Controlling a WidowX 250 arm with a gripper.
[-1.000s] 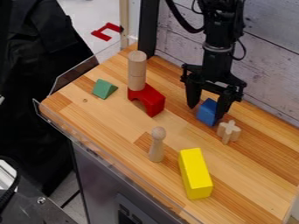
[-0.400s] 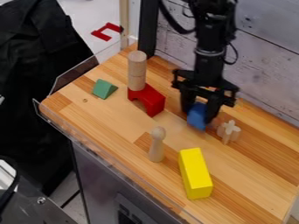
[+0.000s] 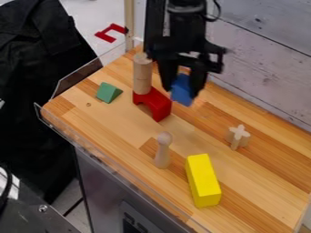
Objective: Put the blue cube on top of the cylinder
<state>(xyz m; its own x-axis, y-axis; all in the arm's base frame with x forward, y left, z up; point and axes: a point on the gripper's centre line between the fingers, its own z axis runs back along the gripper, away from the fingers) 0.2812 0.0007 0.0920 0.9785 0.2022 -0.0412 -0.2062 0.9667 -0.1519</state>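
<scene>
Black two-finger claw [image 3: 183, 86] clamped on smooth blue cube [image 3: 182, 90] | pale wooden cylinder [image 3: 142, 73] upright | arm pointing down

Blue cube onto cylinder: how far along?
Done: grasp, and apparently lift; the blue cube looks clear of the table.
In hand: the cube, between the gripper's fingers, to the image right of the wooden cylinder.
Left: align, lower, release; nothing sits on the cylinder's top.
</scene>
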